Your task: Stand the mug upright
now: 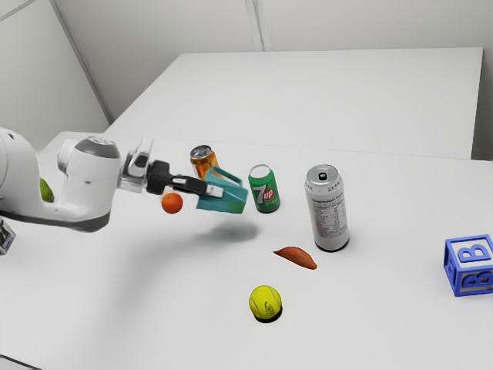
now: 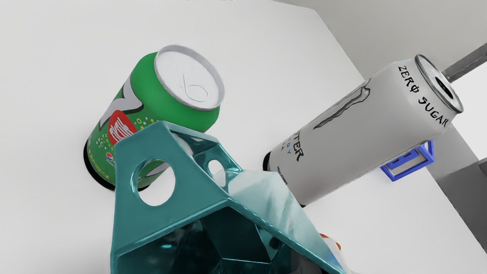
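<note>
One part of the job looks done: the mug (image 1: 229,200) is in the tool (image 1: 211,190) and off the desk (image 1: 177,324), with its shadow (image 1: 235,232) lying apart beneath it. The tool is clamped on the mug's wall near the rim, and the mug hangs in the air just beside the green can (image 1: 266,194), on the near side of the orange can (image 1: 202,160). The tall can (image 1: 330,216) stands farther out along the arm's reach

The righting itself is still to do. The mug is tipped on its side, its mouth (image 2: 243,243) turned toward the hand in the wrist view and its base pointing away from the arm, so it is a good way off upright. I judge the task about half through: grasp and lift are there, while the turn, the lowering and the release remain. The next move calls for rolling the hand until the mouth faces up, then setting the base flat on the desk before letting go. The green can is close enough that a wide swing could knock it, so drawing back a little first seems wise
</note>
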`<move>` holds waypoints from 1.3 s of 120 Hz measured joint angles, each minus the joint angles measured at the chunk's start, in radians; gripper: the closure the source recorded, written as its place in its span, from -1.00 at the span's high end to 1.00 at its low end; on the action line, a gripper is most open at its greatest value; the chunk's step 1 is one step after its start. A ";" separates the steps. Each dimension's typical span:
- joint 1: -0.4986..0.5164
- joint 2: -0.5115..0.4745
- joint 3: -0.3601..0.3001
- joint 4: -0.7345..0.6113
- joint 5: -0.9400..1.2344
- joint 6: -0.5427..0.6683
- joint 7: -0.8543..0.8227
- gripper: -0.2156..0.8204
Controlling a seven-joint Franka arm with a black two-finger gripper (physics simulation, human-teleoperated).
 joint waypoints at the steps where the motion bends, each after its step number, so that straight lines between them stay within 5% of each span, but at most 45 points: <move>1: -0.001 -0.008 0.000 0.000 0.010 0.000 -0.003 -0.93; 29: -0.021 -0.157 0.000 0.012 0.395 -0.015 -0.152 -0.93; 73: -0.021 -0.231 -0.016 0.033 1.004 -0.114 -0.553 -0.93; 112: -0.028 -0.324 -0.043 -0.081 1.218 -0.106 -0.866 -0.93; 156: -0.033 -0.339 -0.046 -0.205 1.352 0.098 -1.109 -0.93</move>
